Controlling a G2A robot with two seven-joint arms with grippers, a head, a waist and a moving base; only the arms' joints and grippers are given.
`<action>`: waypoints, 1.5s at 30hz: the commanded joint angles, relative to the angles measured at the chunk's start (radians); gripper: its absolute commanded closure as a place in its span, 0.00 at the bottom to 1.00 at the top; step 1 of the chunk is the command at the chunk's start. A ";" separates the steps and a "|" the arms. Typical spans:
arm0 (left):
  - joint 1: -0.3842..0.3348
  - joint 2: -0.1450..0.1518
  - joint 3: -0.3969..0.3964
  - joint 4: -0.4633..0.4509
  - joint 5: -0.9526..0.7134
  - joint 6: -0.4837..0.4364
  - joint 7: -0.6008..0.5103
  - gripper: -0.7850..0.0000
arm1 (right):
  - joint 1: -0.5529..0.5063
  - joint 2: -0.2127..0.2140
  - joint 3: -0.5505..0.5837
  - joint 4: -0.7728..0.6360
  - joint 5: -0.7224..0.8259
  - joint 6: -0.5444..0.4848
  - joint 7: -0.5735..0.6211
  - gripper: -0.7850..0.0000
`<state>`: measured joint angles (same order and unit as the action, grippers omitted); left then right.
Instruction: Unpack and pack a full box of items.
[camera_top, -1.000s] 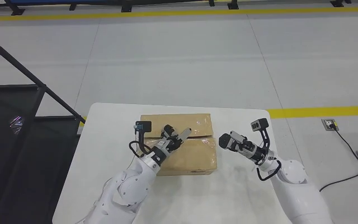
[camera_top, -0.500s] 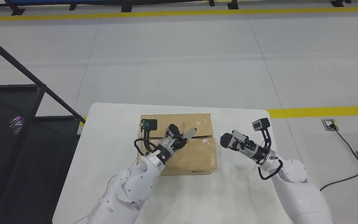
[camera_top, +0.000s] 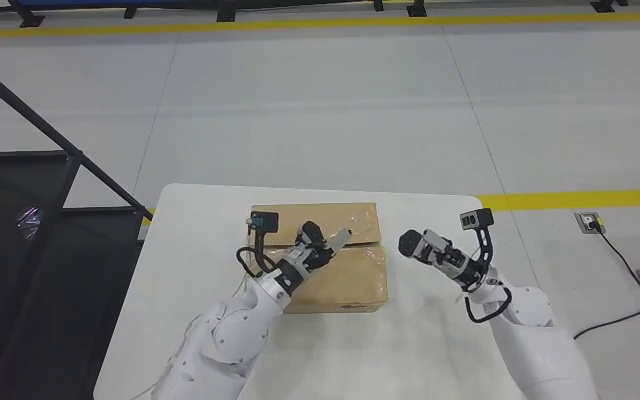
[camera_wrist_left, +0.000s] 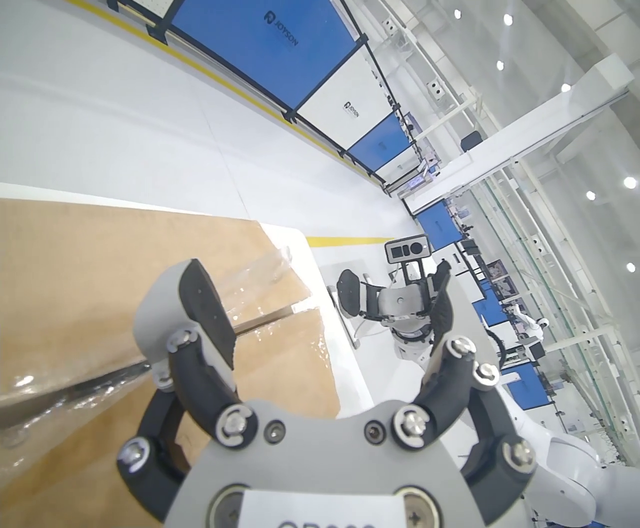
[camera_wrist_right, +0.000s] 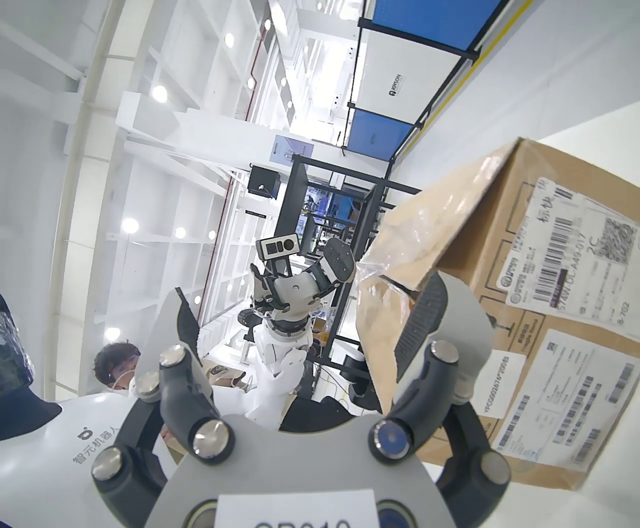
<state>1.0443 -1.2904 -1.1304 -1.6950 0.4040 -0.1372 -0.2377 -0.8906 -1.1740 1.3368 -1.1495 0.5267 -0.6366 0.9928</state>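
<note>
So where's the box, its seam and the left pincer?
box (camera_top: 355, 276): top view, on its near flap.
seam (camera_wrist_left: 272, 317): left wrist view, on the gap between the flaps.
left pincer (camera_top: 326, 237): top view, midway between its fingertips.

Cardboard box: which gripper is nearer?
Left. The left gripper is over the cardboard box, by its taped seam; the right gripper is off to its side, apart from it.

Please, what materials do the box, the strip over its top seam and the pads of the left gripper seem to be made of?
The box looks like brown cardboard: matte, with folded flaps. The strip is likely clear plastic tape: glossy, wrinkled, cardboard showing through. The pads are probably black rubber: dull, finely textured, set in a grey shell.
</note>
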 joint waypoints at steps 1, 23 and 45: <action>0.025 0.005 -0.039 -0.032 -0.041 -0.016 -0.009 0.00 | -0.002 0.002 0.001 -0.027 -0.042 0.005 -0.026 0.00; 0.512 0.075 -0.686 -0.224 -0.354 -0.266 -0.204 0.00 | 0.119 -0.003 -0.089 -0.142 -0.443 0.265 -0.264 0.00; 0.539 0.091 -0.695 -0.217 -0.449 -0.288 -0.271 0.00 | 0.474 -0.079 -0.296 0.374 -0.365 0.060 -0.044 0.00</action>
<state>1.5821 -1.2001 -1.8257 -1.9114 -0.0465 -0.4270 -0.5113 -0.4238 -1.2524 1.0437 -0.7930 0.1533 -0.5641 0.9234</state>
